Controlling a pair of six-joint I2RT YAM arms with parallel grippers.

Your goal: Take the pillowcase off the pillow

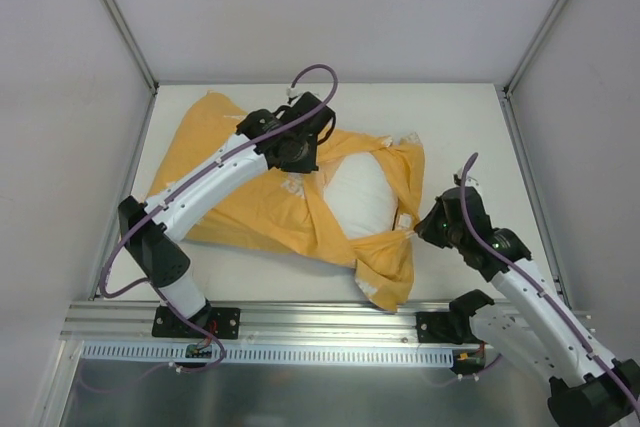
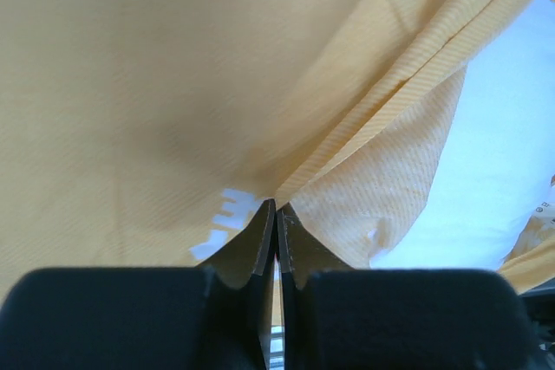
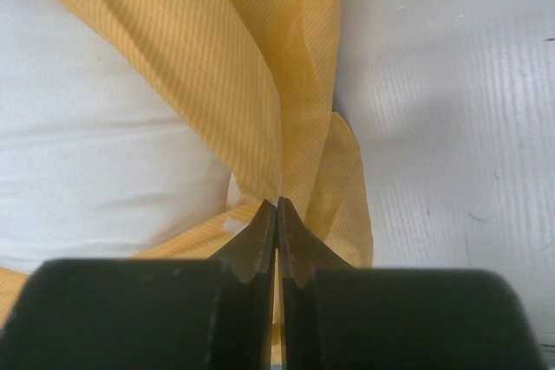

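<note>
Covering step. Left tool (image 2: pixel 276 205) pinched shut on pillowcase (image 1: pixel 240 202) at top-view centre; right tool (image 3: pixel 279 202) clamped on its open hem, centre-right. Pillow (image 1: pixel 362 197) half exposed between them. Next, probably: let go, then draw fabric further over pillow.

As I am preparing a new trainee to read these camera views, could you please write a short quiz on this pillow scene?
1. True or false: the plump white pillow is fully covered by the orange-yellow fabric pillowcase.
2. What is the right claw shut on? A) a fold of the pillowcase at the pillow's exposed end; B) the bare pillow; C) nothing.
3. Fill in: the left claw is ____ on a pinch of pillowcase fabric.

Key: 1 false, since the pillow shows bare through the opening; 2 A; 3 shut.
</note>
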